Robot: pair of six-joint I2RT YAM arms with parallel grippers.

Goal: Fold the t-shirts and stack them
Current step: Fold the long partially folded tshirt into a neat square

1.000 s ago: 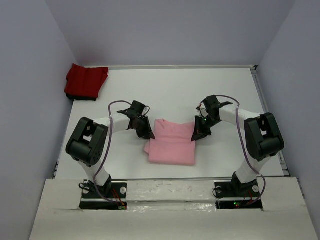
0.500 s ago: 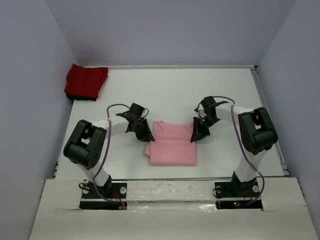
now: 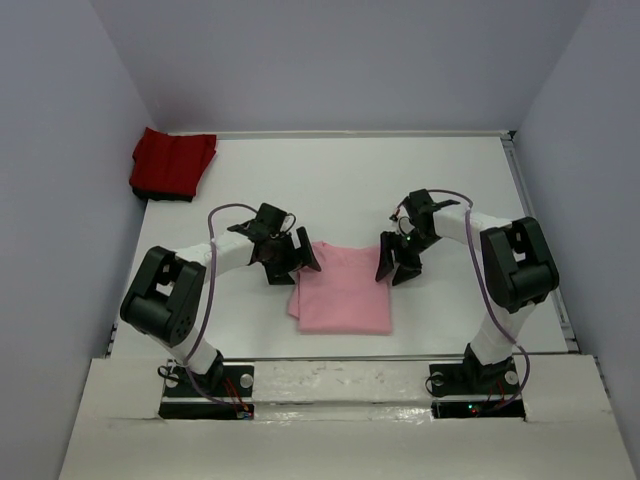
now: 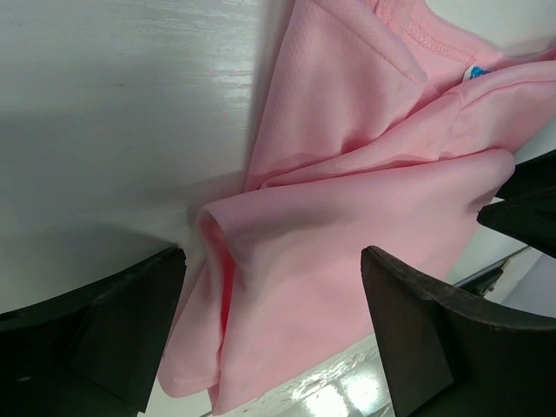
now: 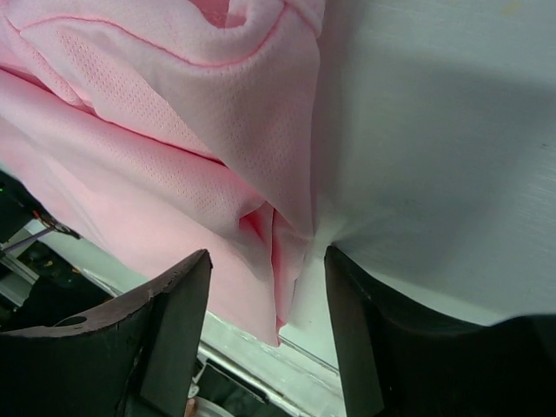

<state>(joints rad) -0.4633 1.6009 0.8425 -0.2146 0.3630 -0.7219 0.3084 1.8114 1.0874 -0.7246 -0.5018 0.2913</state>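
Your left gripper (image 3: 298,262) stands spread wide at the far left corner of the pink t-shirt (image 3: 343,292), and your right gripper (image 3: 395,265) stands parted at the far right corner. Neither is clamping anything; each wrist view shows a loose fold of pink cloth lying in the gap between the fingers. The shirt lies folded into a compact block on the table (image 3: 350,180), midway between the two arms, with its far edge spanning from one gripper to the other and the rest reaching back toward the bases. The red t-shirt (image 3: 172,165) sits bundled in the far left corner, well apart from the pink one. Stacking likely means carrying the pink shirt away and to the left. Your left arm is the nearer one to that corner.
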